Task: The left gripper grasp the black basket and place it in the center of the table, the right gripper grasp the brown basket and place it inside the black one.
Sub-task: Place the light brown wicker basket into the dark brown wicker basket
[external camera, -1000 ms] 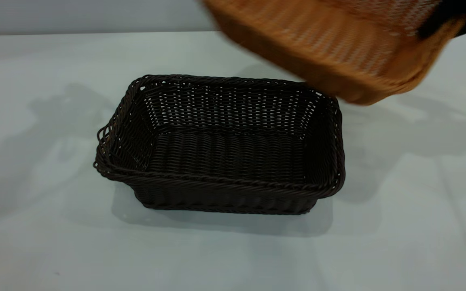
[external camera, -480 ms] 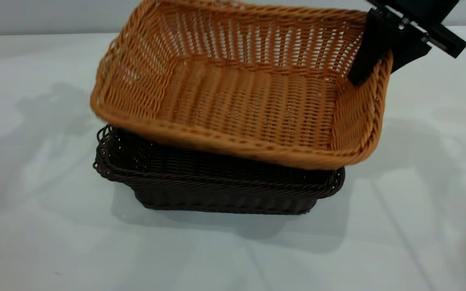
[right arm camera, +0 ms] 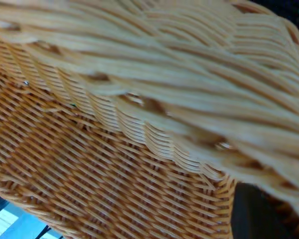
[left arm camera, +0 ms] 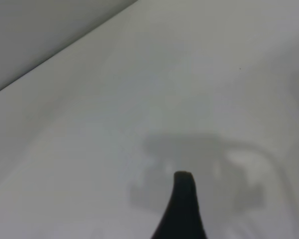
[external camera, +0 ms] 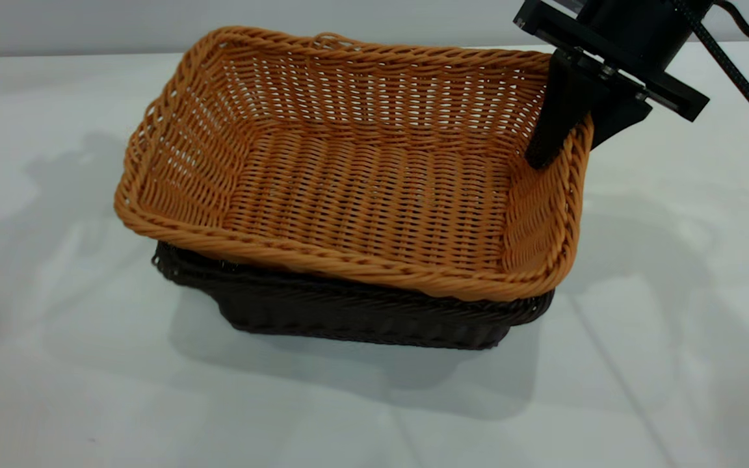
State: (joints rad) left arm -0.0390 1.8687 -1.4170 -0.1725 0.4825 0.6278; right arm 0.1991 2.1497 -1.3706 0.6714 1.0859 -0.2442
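The brown basket [external camera: 361, 188] sits low over the black basket [external camera: 361, 318], covering most of it; its rim stays above the black rim and its left end overhangs. The black basket stands on the table [external camera: 56, 364] near the middle. My right gripper [external camera: 568, 146] is shut on the brown basket's right rim, one finger inside the wall and one outside. In the right wrist view the brown weave [right arm camera: 114, 164] fills the frame beside one dark finger [right arm camera: 259, 214]. My left gripper [left arm camera: 234, 204] is off to the side over bare table, out of the exterior view, with one fingertip [left arm camera: 183, 196] showing; it is open and empty.
A black cable [external camera: 738, 71] trails from the right arm at the upper right. Pale tabletop lies on all sides of the stacked baskets, with a grey wall [external camera: 88, 23] behind the table's far edge.
The right gripper has carried the brown basket from the upper right leftward and down, from above the black basket to low over it. The black basket has stayed in place.
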